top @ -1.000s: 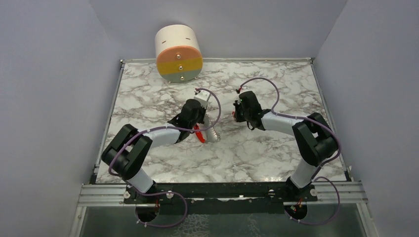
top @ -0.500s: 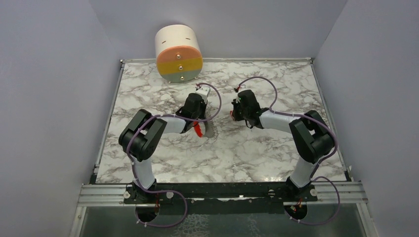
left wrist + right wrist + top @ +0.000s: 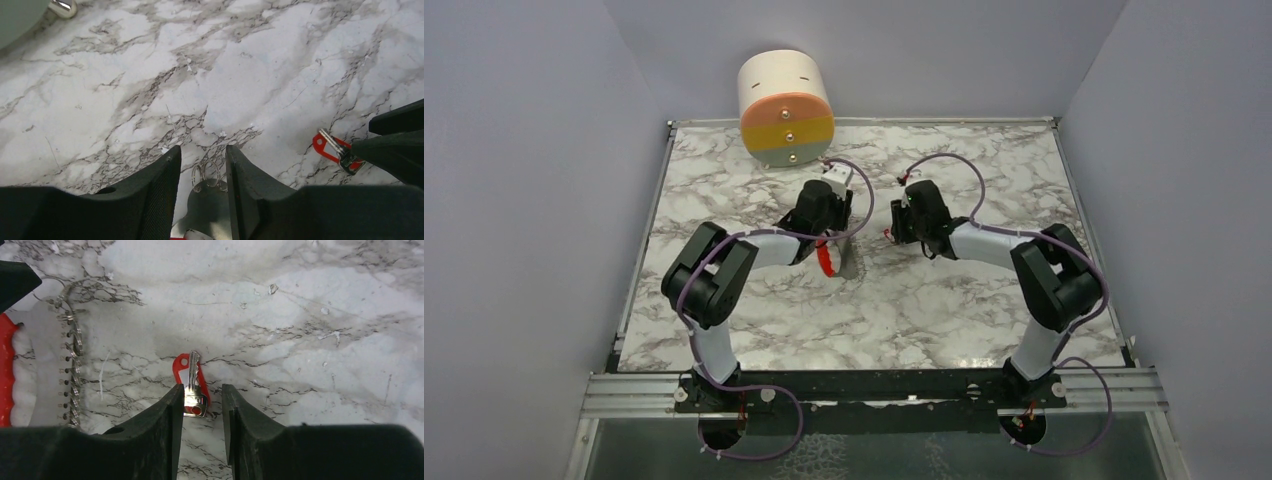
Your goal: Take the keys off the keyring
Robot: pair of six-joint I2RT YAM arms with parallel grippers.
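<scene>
The keyring (image 3: 205, 172), a pair of small wire loops, lies on the marble table (image 3: 944, 310) on the near side of the striped drum (image 3: 786, 108). It sits right between the parted fingers of the left gripper (image 3: 202, 150), which hold nothing. A grey fob (image 3: 209, 212) hangs off the loops toward the wrist. Only its upper part shows, the rest running out of the bottom of the left wrist view.

Farther from the drum, to the right, a red key (image 3: 190, 385) lies flat on the marble between the spread fingers of the right gripper (image 3: 202, 390). The jaws stand wider than the key, and no pinch shows. A beaded chain (image 3: 74, 365) trails beside it, and a red piece (image 3: 7, 370) is cut off by the picture's left edge. From above, both grippers cover their tips, so the loops cannot be made out there.
</scene>
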